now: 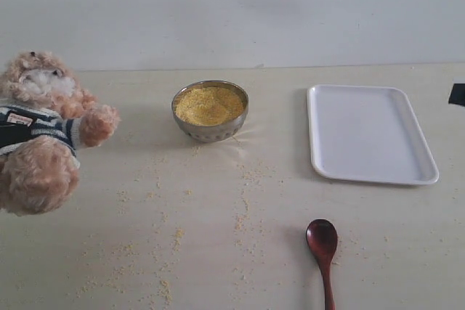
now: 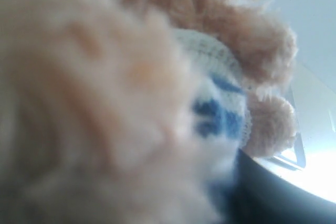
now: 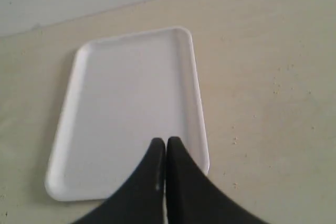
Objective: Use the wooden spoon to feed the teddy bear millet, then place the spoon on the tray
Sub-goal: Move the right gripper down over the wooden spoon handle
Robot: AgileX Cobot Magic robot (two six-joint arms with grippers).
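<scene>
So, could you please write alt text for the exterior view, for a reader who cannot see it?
A teddy bear sits at the left of a table, a metal bowl of millet in the middle and a white tray at the right. A wooden spoon lies nearer the camera, near spilled grains.

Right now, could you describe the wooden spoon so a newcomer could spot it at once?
Start at the white tray on the right of the table. In front of its near left corner lies the wooden spoon, apart from it. It is the only dark, glossy reddish-brown thing there.
</scene>
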